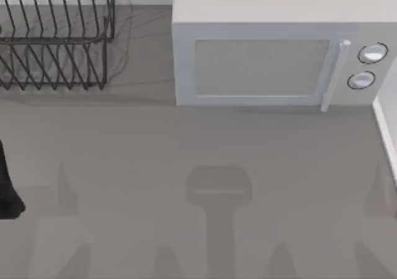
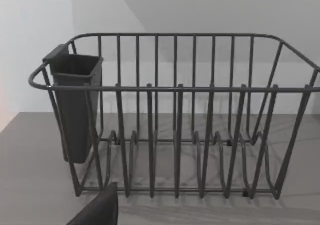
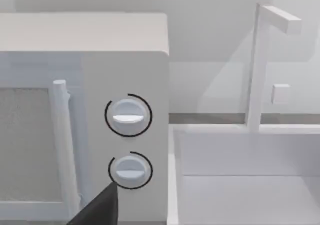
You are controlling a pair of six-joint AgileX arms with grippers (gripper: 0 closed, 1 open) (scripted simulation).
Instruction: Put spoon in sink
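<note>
Wire dish rack (image 2: 175, 120) at the table's (image 1: 186, 142) far left, carrying a dark cutlery cup (image 2: 75, 105) on one end; what the cup holds cannot be told. Microwave (image 1: 273, 56) stands mid-rear. White sink (image 3: 250, 180) with faucet (image 3: 260, 65) lies just beside the microwave, at the right. Left arm (image 1: 7, 186) at the left edge; state of both jaws cannot be told.

I see a dark wire dish rack (image 1: 56, 43) at the back left of the grey countertop (image 1: 186, 142), with a dark cutlery holder (image 2: 76, 105) hung on one end wall. To its right a white microwave (image 1: 273, 49) stands, door shut, a vertical handle (image 1: 335, 74) and two round knobs (image 3: 128, 115) on its right side.
</note>
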